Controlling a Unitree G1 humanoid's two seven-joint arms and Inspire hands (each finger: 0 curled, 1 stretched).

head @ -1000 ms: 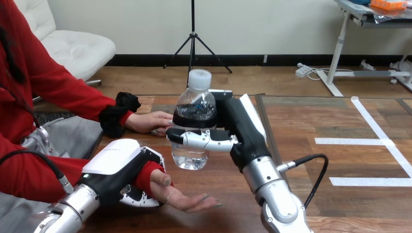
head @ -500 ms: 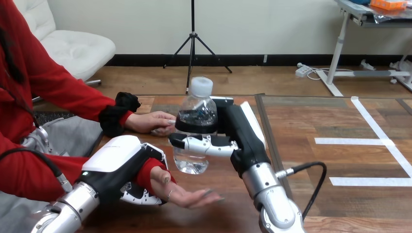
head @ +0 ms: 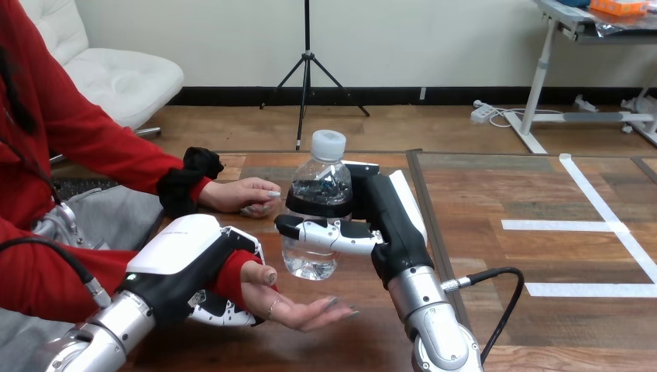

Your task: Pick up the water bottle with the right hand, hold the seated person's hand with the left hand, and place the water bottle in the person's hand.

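Observation:
A clear water bottle with a white cap and dark label hangs upright above the table, my right hand shut round its middle from the right. Just below and left of it lies the person's hand, palm up and open. My left hand is curled round that hand's wrist at the red sleeve. The bottle's base hovers a little above the person's fingers, apart from them.
The person's other hand rests on the wooden table behind the bottle, near the left edge. White tape lines mark the table's right part. A cable loops off my right forearm.
My right hand has lowered the bottle slightly and shifted it a little right over the palm. My left hand and the person's hand have edged slightly forward.

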